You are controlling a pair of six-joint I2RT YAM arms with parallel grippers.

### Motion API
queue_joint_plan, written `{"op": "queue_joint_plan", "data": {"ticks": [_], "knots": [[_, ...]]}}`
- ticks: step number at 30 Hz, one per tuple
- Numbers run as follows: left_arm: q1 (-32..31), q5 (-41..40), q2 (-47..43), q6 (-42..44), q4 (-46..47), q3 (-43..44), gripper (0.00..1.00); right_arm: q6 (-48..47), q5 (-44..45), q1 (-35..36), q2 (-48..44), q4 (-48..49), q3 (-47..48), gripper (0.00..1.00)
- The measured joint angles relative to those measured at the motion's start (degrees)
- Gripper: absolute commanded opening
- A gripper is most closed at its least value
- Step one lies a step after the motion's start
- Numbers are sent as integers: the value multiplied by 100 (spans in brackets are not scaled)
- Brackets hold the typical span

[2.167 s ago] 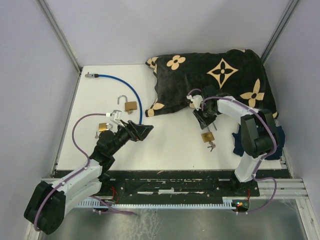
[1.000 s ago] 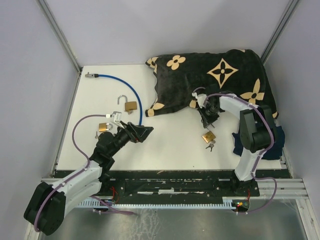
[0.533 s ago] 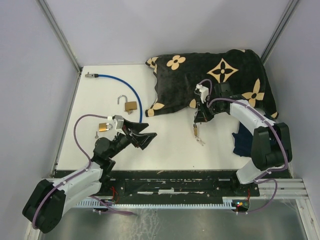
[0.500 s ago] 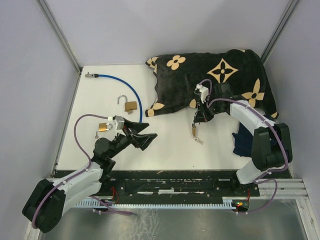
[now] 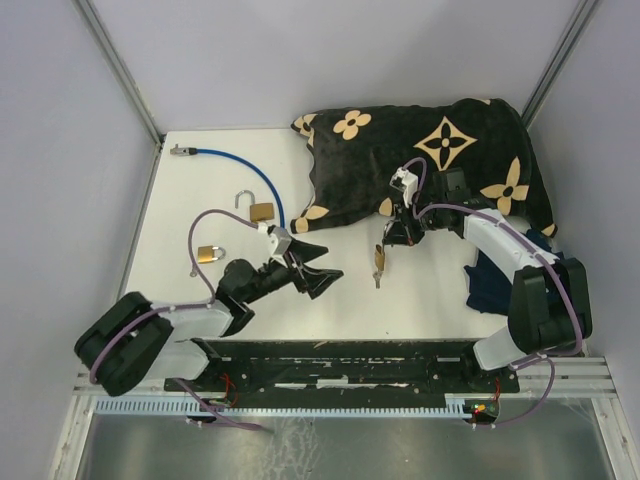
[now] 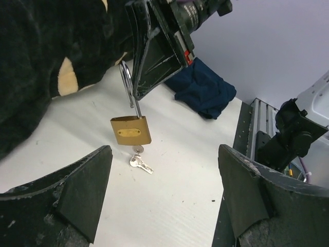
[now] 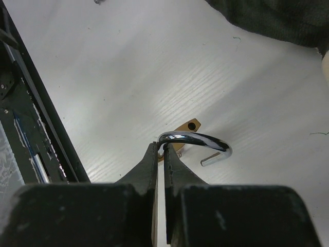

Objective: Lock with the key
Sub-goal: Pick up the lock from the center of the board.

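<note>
The right gripper (image 7: 160,150), pinching only the thin open shackle (image 7: 198,139), dangles the brass padlock (image 6: 131,129) and its keys (image 6: 140,164) above the table (image 6: 195,175) at 3 o'clock from the spread left gripper (image 5: 325,268), so the lock could swing away or slip free if nudged.

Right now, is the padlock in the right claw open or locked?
Open. The right claw pinches the padlock by its shackle, whose free end sits outside the brass body, leaving its hole empty.

A robotics lab cell: plain grey walls (image 5: 300,60), aluminium frame rails (image 5: 120,72), white worktable (image 5: 420,300).
</note>
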Motion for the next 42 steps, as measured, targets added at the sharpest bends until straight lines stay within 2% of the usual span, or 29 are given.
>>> {"op": "queue_joint_plan", "data": {"ticks": [5,11,15,17,23,42], "knots": [[-358,-555,1161,-11,249,496,86,85,-46,22,-2,140,-46,2],[-378,-839,2776,-105,774,1399,80,94,-4,90,17,162,-76,2],[-439,-1113,3421,-144,922,1773,79,94,57,133,52,184,-76,2],[-520,-1270,3565,-144,872,1930,77,94,94,142,59,184,-76,2],[-776,-1453,3803,-197,811,2317,61,103,149,153,76,184,-76,2],[-807,-1036,4336,-723,439,2839,50,107,216,190,133,188,-76,2]]}}
